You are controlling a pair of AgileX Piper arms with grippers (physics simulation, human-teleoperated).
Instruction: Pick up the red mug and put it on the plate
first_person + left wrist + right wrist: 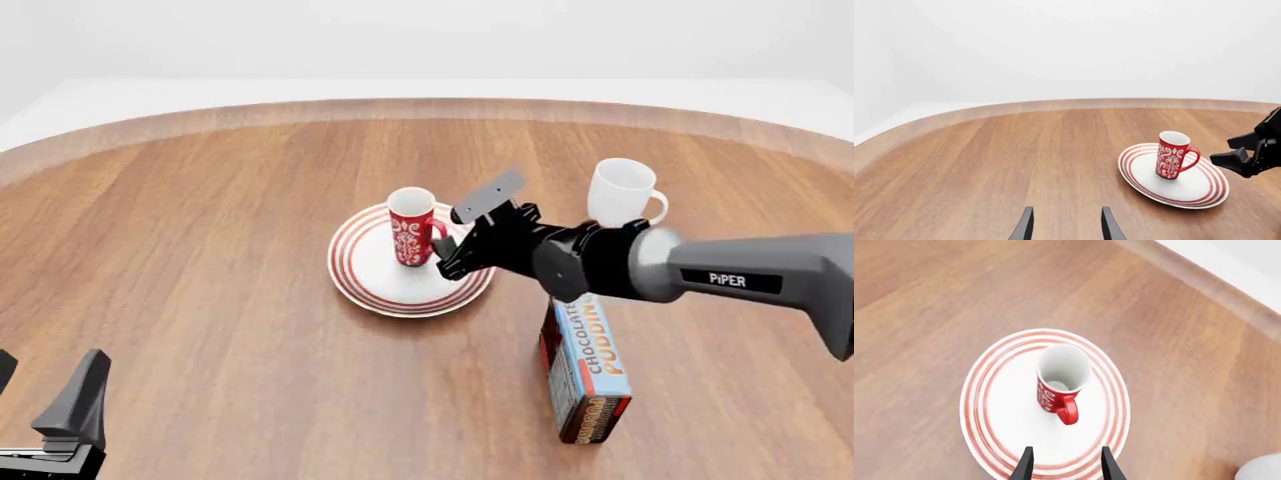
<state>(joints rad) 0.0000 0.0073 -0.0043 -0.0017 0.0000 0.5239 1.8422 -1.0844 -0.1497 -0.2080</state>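
Wooden and round-edged, the surface (987, 165) stretches away from my left wrist camera toward a plain white backdrop. On it the plate (1201, 192) carries the red mug (1172, 155), upright and a little off centre, handle toward my right gripper (1244, 157), which hangs just beside the plate's rim without touching anything. My left gripper (1065, 225) shows two dark fingertips spread apart with nothing between them.

From the front, the red mug (414, 227) sits on the plate (367, 285) near its middle. My right gripper (467, 235) hovers close to the handle, jaws parted and empty. A white mug (621, 192) stands behind the right arm and a pudding box (587, 370) lies below it. My left gripper (60, 420) rests low at the near edge, open.

Through my right wrist camera I look down into the red mug (1061, 380), which stands clear of my fingertips (1027, 462). The placing looks done, I judge; retreating well means lifting straight away, keeping the open jaws off the handle so the mug does not tip.
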